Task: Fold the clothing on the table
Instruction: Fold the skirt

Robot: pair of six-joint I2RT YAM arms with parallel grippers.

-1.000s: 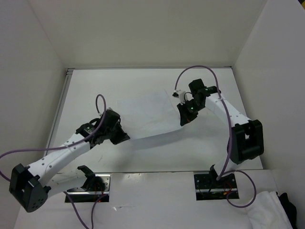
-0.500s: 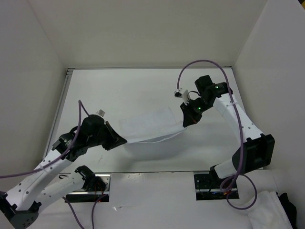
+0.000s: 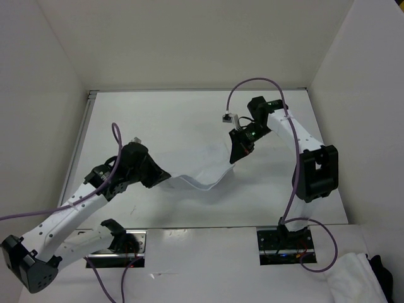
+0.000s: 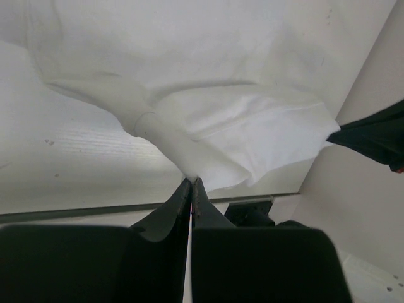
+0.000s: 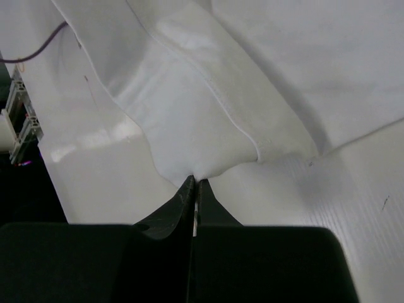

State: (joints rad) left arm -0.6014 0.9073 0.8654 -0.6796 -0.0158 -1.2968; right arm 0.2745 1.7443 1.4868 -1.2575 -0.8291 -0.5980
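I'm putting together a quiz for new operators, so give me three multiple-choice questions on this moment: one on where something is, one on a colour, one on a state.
1. Where is the clothing?
A. Lying flat, touched by nothing.
B. Held at one corner only.
C. Slung between the left claw and the right claw.

2. What colour are the looping cables?
A. Purple.
B. Yellow.
C. Green.

3. The right claw is:
A. wide open.
B. shut on the clothing.
C. shut on nothing.

Answers:
1 C: each wrist view shows a pinched corner, and the top view shows the fabric sagging between them.
2 A: the loops in the top view are purple.
3 B: it is pinched tight on a bunched edge of fabric.
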